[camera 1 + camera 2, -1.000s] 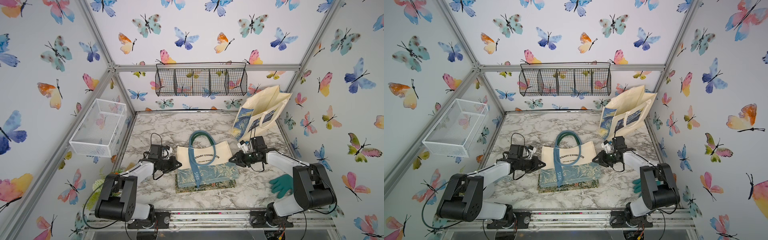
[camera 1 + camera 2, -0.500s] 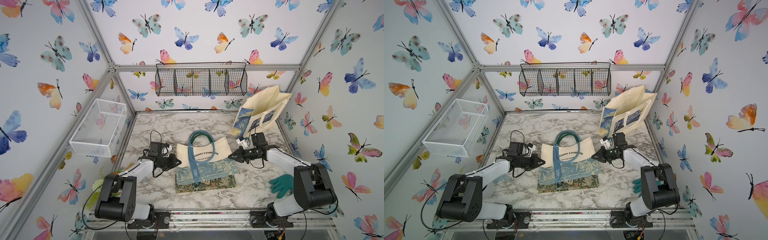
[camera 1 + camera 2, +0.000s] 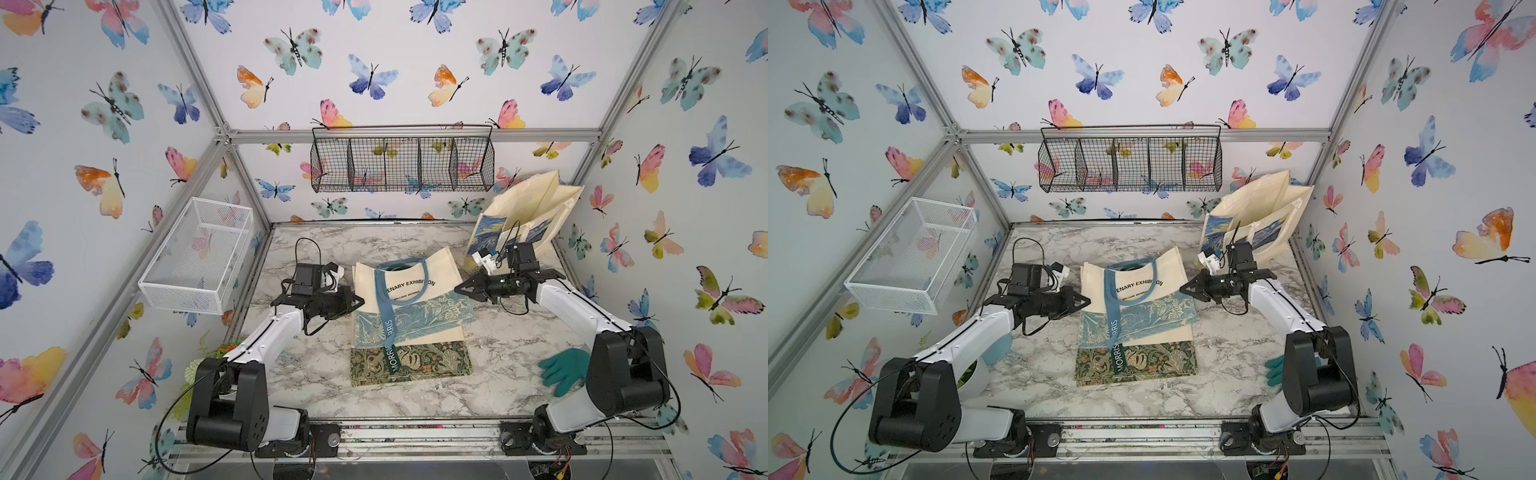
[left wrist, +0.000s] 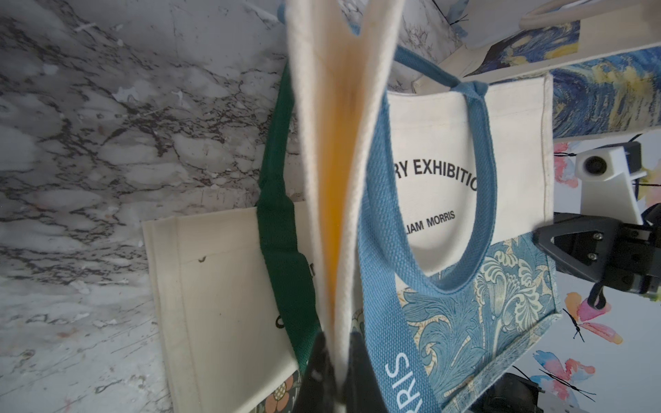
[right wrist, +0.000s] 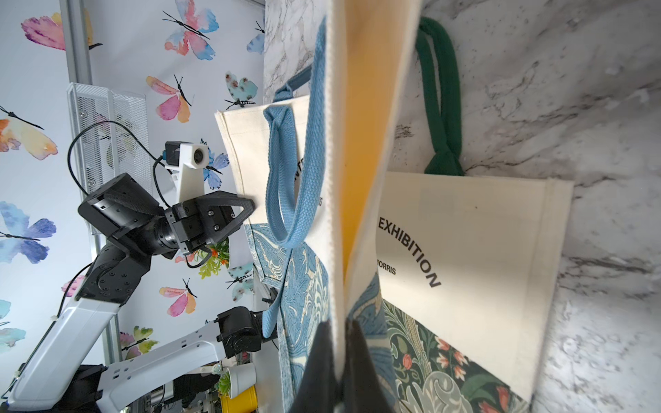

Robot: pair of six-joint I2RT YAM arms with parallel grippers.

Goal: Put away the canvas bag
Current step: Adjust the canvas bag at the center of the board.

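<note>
Jaws on your L gripper (image 3: 360,300) are clenched on the left edge of the canvas bag (image 3: 432,276). Bag hangs btwn both arms, mid tabletop (image 3: 307,374), over a green-print bag (image 3: 419,362). R gripper (image 3: 458,289) jaws pinch its right edge.

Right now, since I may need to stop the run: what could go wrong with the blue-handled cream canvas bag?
The left gripper and right gripper each pinch only a thin side edge of the blue-handled cream canvas bag; it could slip free. Its loose blue strap drapes over the green floral bag lying underneath and might drag it.
</note>
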